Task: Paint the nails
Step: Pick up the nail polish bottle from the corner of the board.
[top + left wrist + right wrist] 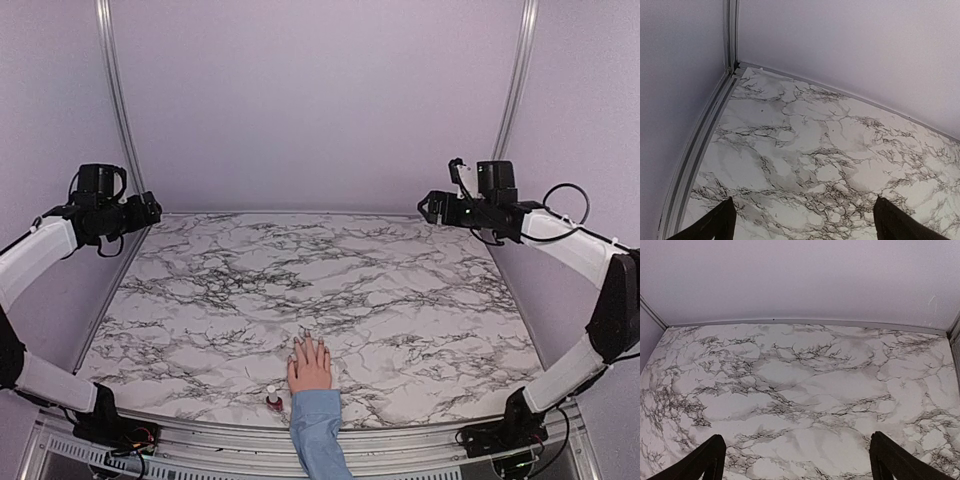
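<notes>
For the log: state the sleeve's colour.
Light blue; the sleeve shows best in the top external view.

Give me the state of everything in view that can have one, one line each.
Pale pink hand with light blue sleeve: flat on the marble table, fingers spread.
Its tiny nails: too small to tell painted or bare.
Small dark red polish bottle with white cap: upright, capped, beside the wrist.
Left gripper: open, empty.
Right gripper: open, empty.

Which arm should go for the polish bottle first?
Left, probably. The bottle stands just left of the hand, so the left gripper could reach it without crossing the hand. The right gripper is equally far back; both are open.
</notes>
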`<state>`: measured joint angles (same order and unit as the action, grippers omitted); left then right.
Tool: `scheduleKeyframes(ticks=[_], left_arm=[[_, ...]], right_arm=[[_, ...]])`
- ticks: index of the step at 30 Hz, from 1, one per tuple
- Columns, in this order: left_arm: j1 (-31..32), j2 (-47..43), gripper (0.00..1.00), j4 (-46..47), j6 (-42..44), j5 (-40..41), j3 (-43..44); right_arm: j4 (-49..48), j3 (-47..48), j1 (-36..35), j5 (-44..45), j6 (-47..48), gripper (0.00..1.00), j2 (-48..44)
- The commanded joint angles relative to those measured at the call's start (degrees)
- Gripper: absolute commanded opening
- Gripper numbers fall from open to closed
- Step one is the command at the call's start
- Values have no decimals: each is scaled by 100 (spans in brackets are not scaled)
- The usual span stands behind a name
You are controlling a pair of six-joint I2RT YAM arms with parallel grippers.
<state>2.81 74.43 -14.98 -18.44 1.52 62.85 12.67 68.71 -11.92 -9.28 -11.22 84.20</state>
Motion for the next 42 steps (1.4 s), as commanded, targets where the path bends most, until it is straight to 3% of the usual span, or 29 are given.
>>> scheduleKeyframes(ticks=[1, 13, 21, 25, 28, 34, 42], left_arm=[[200, -10, 99, -486, 153, -205, -119], [1906, -148, 99, -2119, 1040, -56, 215], [3107, -581, 99, -3345, 1214, 129, 552], [3284, -1043, 99, -3521, 985, -103, 351], [3330, -1328, 99, -3606, 814, -304, 134], [3348, -1523, 99, -3709, 566, -211, -184], [3358, -1424, 99, -3766, 270, 91, -396]], right_arm=[[294, -10, -485, 327, 228, 99, 186], [218, -376, -1080, 495, 562, 99, -140], [-386, -879, -1122, -242, 826, 98, -843], [-73, -653, -1159, -1311, 1266, 99, -836], [193, -434, -1452, -1597, 1385, 98, -759], [525, -213, -2652, -1740, 1463, 99, -573], [1003, 447, -4162, -1535, 1655, 97, 333]])
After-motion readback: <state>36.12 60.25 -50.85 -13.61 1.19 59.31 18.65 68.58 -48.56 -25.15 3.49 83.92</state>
